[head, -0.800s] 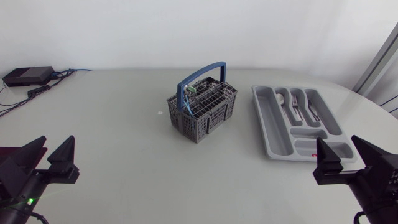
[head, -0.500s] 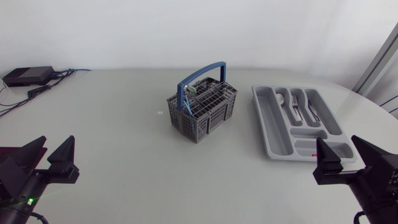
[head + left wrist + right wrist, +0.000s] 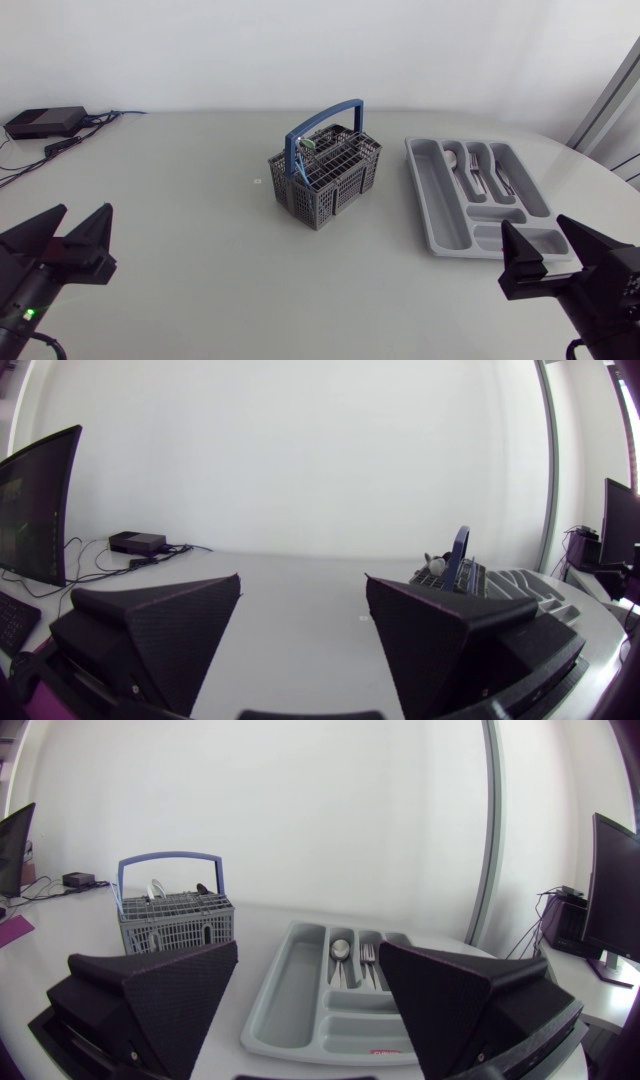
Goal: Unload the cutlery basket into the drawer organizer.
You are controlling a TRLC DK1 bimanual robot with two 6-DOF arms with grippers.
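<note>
My left gripper (image 3: 77, 212) sits at the lower left of the head view, high over the table (image 3: 180, 240), its two broad fingers spread wide with nothing between them. My right gripper (image 3: 536, 226) sits at the lower right, fingers likewise spread and holding nothing, its tips just over the near end of the drawer organizer (image 3: 445, 215).

The cutlery basket (image 3: 325, 180) stands upright a little above the centre of the frame, grey, with its blue handle (image 3: 325, 112) arched over the top. A few pieces show above its grid, among them something green (image 3: 310, 143); I cannot tell what each one is. The organizer lies flat to the right of the basket and well apart from it. In its narrow far compartments lie a spoon (image 3: 453, 158), a fork and a knife (image 3: 478, 175), side by side; the long compartment nearest the basket is bare grey.

From my left wrist, the basket (image 3: 450, 572) is ahead of the gripper (image 3: 302, 582) and off towards my right finger, far across the table. From my right wrist, the organizer (image 3: 290, 990) lies straight ahead, reaching in between my open fingers (image 3: 160, 985), with the spoon (image 3: 340, 952) and fork (image 3: 366, 960) in its middle slots, and the basket (image 3: 175, 920) stands beyond my left finger.

A black box (image 3: 45, 122) with cables rests at the upper left corner of the table
</note>
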